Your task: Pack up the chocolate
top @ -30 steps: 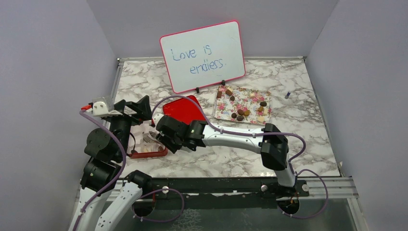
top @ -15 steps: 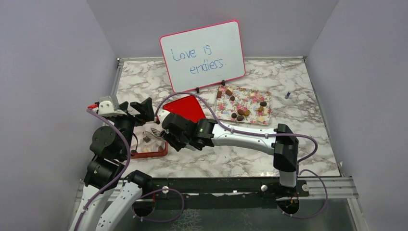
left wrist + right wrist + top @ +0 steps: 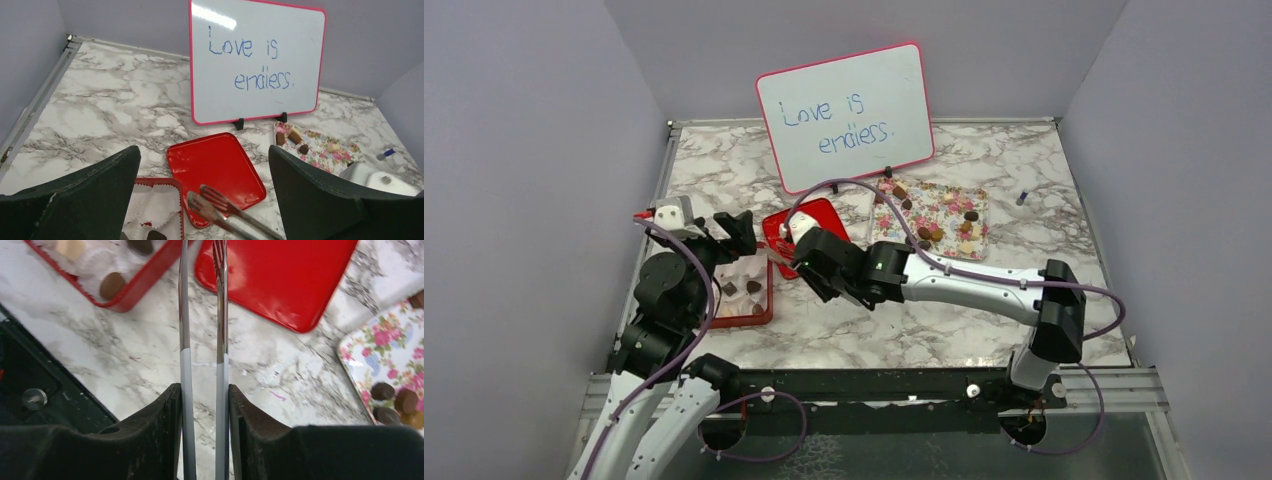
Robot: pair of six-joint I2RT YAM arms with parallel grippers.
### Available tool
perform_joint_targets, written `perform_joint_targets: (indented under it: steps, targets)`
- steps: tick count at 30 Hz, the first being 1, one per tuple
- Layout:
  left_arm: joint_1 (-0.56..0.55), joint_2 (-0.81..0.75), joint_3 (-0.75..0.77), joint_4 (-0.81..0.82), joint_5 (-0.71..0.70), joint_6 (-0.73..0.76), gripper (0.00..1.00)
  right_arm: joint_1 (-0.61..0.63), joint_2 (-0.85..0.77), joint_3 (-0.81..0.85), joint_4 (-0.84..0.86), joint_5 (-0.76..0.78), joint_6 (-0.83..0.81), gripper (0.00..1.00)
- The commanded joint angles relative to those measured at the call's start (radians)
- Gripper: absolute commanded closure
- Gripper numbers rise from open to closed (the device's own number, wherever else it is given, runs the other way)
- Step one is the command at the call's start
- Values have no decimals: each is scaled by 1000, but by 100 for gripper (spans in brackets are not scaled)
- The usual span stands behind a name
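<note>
Clock directions taken from centre of marble table (image 3: 724, 165).
Blocked at 12 o'clock by upright whiteboard (image 3: 845, 118).
Occupied at 1 o'clock by flowered tray (image 3: 944, 200).
Occupied at 8 o'clock by red box (image 3: 739, 321), with left gripper (image 3: 204, 160) spread wide near far end.
Barred from 4 to 9 o'clock by right arm (image 3: 964, 285), with tongs (image 3: 184, 315) clamped in right gripper (image 3: 202, 390), tips at edge of red lid (image 3: 215, 165).
Passable at 10, 2 and 3 o'clock; narrow strip at 6.

The left arm (image 3: 659, 300) and right arm (image 3: 969, 288) pair smooth white links with bulky black joint housings. Lilac cables (image 3: 984, 273) loop along both. Tiny green lights (image 3: 807, 264) glow near the right wrist. The fingers (image 3: 150, 440) are matte black wedges.
</note>
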Motion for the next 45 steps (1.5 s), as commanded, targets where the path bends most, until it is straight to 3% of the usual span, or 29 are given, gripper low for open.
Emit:
perform_joint_targets:
  steps: [1, 10, 28, 45]
  targets:
    - [-4, 39, -43, 30, 74, -8, 1, -61, -105, -52, -50, 104, 43, 60]
    - [-5, 159, -65, 30, 209, 32, 1, -220, -225, -166, -120, 139, 72, 61]
    - [-4, 197, -81, 40, 205, 92, 1, -616, -241, -271, -106, 41, 30, 60]
    - [-4, 183, -82, 46, 206, 100, 1, -642, -113, -244, -37, -7, -9, 58]
